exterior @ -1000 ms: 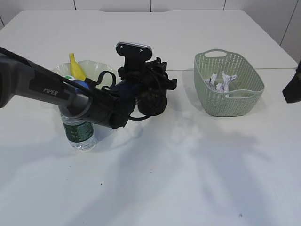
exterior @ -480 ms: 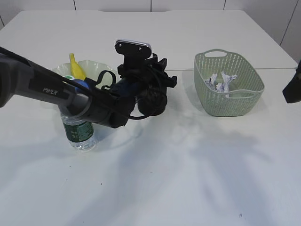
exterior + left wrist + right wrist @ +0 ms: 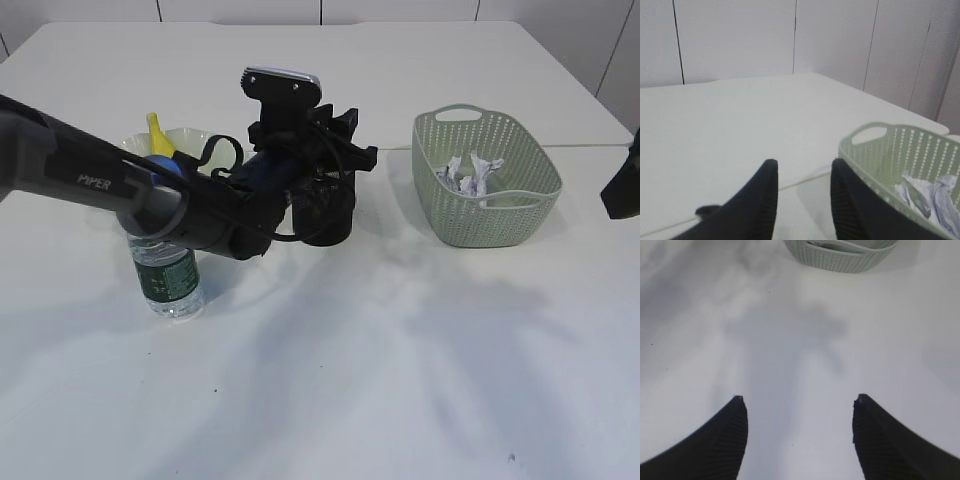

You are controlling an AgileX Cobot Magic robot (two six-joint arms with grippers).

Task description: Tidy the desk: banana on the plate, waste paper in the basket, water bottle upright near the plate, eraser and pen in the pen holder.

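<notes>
While the pale green perforated plastic basket (image 3: pixel 485 190) is seen at the right of the white table (image 3: pixel 400 380), crumpled white waste paper (image 3: pixel 468 175) is contained in it. A yellow banana (image 3: pixel 160 139) is held on the scalloped pale green plate (image 3: pixel 190 140) at the left, and a clear water bottle with a green label (image 3: pixel 166 276) is stood upright just in front of it. A black cylindrical pen holder (image 3: pixel 323 210) is partly hidden by the left arm. The left gripper (image 3: pixel 802 192) is shown moderately parted, empty, above the table beside the basket. The right gripper (image 3: pixel 799 422) is shown widely spread over bare table, nothing being held.
</notes>
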